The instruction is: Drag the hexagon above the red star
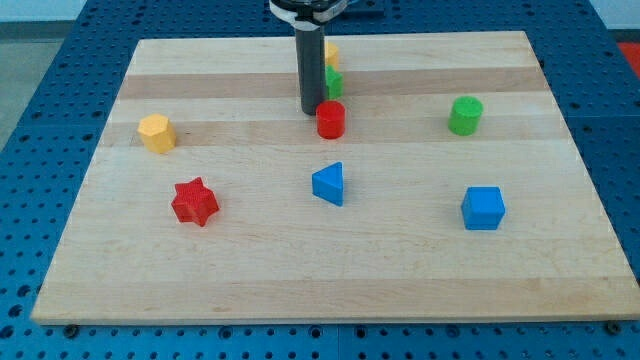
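- Camera view: we look down on a wooden board (560, 250) set on a blue perforated table (30, 60).
- We carry no hand to spread or pinch, only a dark rod; my tip (311, 111) rests on the board near the view's top centre.
- Just right of my tip, touching or nearly so, stands the red cylinder (331, 120).
- Behind the rod sit a green block (335, 83) and a yellow block (331, 53), both partly hidden, shapes unclear.
- The yellow hexagon (156, 132) lies at the view's left, well apart from my tip.
- The red star (194, 202) sits below the hexagon and slightly right of it.
- A blue triangle (329, 185) lies below the red cylinder.
- A green cylinder (465, 115) stands at the right, with a blue cube (483, 208) below it.
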### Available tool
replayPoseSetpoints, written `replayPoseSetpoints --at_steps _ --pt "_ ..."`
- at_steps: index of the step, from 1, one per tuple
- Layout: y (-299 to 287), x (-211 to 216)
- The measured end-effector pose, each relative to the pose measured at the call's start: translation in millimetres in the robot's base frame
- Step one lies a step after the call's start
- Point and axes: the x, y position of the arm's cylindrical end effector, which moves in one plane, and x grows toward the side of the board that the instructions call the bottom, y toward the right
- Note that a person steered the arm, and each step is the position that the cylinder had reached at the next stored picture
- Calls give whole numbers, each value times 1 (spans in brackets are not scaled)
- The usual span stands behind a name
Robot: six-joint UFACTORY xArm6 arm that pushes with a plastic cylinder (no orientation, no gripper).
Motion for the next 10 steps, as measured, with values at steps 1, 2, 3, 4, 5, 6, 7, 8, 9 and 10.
replayPoseSetpoints --at_steps 1,2,3,4,5,6,7,8,9,10 --pt "0 0" --pt "-18 0" --pt "-54 -8" --pt "-102 -11" --pt "-157 -11" --pt "-215 -11" --pt "-257 -9" --pt "-256 40" --pt "-244 34" --pt "-201 28"
